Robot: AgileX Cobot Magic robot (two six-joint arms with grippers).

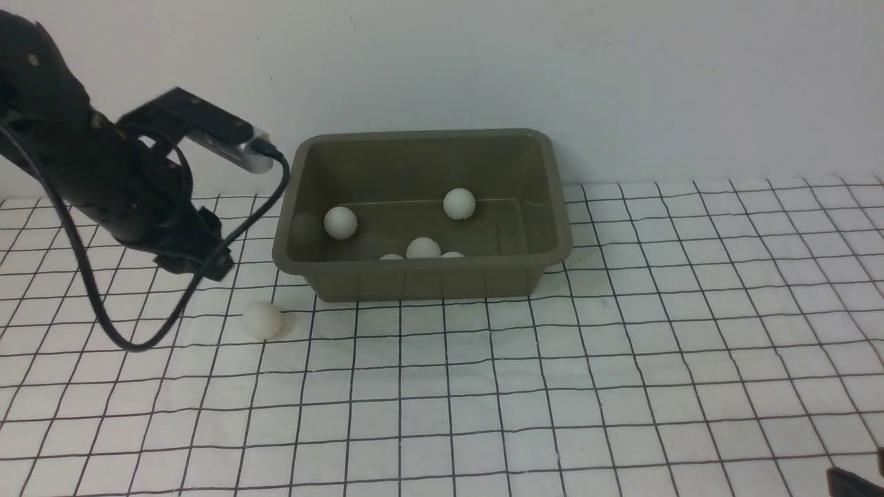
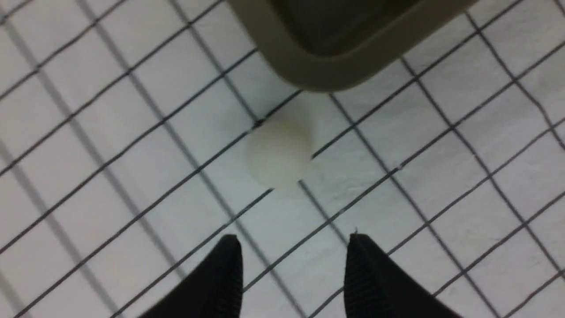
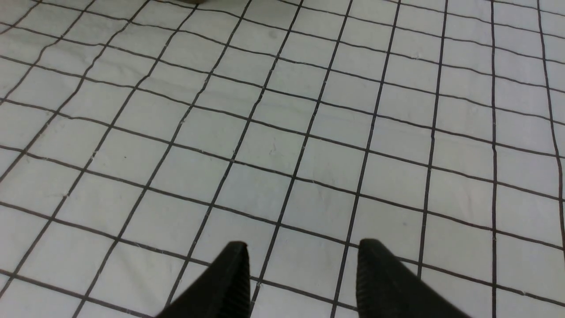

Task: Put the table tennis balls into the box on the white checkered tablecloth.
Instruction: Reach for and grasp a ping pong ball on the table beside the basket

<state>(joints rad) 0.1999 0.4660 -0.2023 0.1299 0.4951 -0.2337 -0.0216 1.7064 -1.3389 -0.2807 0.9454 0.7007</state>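
Observation:
The olive-brown box [image 1: 421,276] stands at the back middle of the white checkered tablecloth [image 1: 552,386]. Several white table tennis balls lie inside it, such as one [image 1: 340,222] at its left and one [image 1: 459,203] near its far wall. One ball [image 1: 262,320] lies on the cloth just outside the box's front left corner; it also shows in the left wrist view [image 2: 279,152], next to the box's corner [image 2: 335,66]. My left gripper [image 2: 293,247] is open and empty, above the cloth a short way from this ball. My right gripper [image 3: 302,254] is open and empty over bare cloth.
A plain white wall rises right behind the box. The left arm [image 1: 103,179] and its black cable [image 1: 103,317] hang over the cloth left of the box. A tip of the right arm [image 1: 856,480] shows at the front right corner.

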